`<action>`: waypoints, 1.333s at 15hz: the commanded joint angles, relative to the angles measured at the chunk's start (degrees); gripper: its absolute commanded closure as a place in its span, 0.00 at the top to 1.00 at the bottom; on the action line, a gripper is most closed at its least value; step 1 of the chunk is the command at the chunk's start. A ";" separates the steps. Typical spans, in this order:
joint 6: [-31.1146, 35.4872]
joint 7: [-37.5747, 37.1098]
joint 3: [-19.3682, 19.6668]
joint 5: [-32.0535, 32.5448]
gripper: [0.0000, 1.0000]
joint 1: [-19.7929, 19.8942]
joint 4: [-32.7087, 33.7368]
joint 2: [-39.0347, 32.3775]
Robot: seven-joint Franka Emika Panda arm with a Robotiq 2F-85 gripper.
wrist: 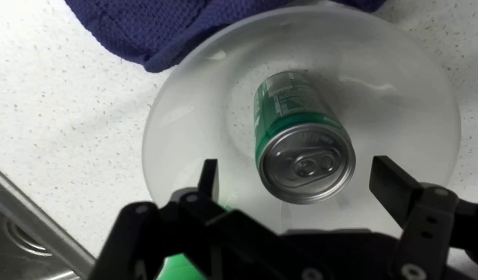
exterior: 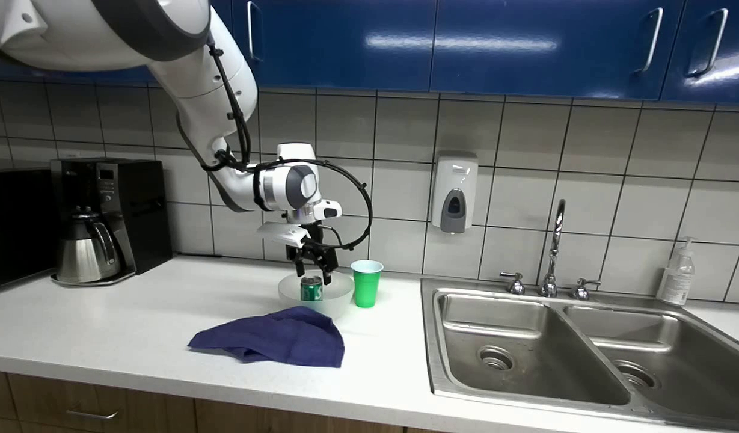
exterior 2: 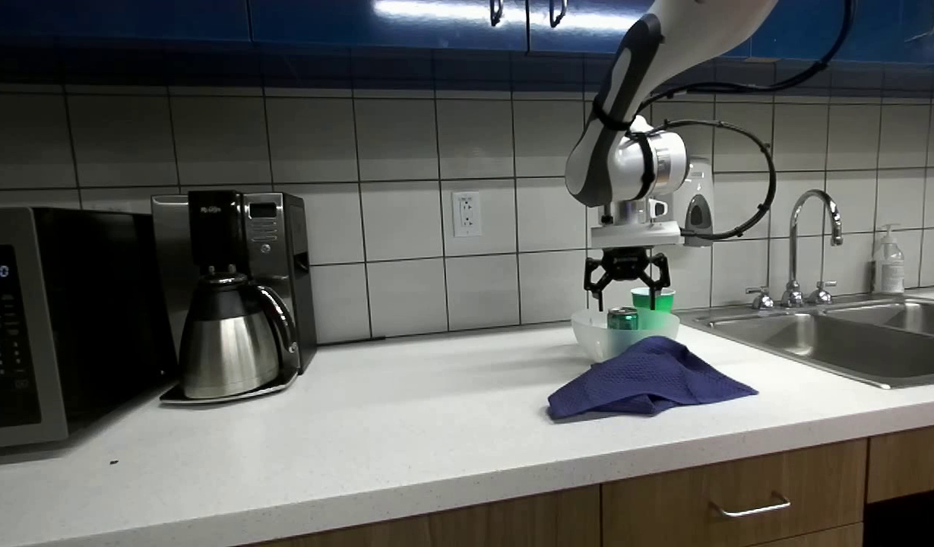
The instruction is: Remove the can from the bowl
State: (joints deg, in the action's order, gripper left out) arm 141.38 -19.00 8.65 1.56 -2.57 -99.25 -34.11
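Can (wrist: 289, 105) upright in bowl (wrist: 184, 132); green cup (exterior: 366, 288) just beside; pincer (exterior 2: 626, 305) spread wide, empty.

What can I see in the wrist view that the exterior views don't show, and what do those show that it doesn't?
Only the wrist view shows the pull tab on the can and the bottom inside the bowl.

Only the exterior views, both of them, show the coffee maker, faucet, dispenser, cabinets and white arm.

All share the can, bowl, open jaws, cup, cloth and sink, though the wrist view catches only parts of the last three.
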 commanded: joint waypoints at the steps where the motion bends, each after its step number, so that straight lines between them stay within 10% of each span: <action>1: -2.11 -2.54 0.09 0.27 1.00 -0.67 3.11 -2.23; 20: -0.25 -1.53 -0.18 0.05 1.00 -0.83 2.10 -3.78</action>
State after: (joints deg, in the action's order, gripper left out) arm 141.24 -20.47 8.68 1.44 -3.61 -97.25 -37.89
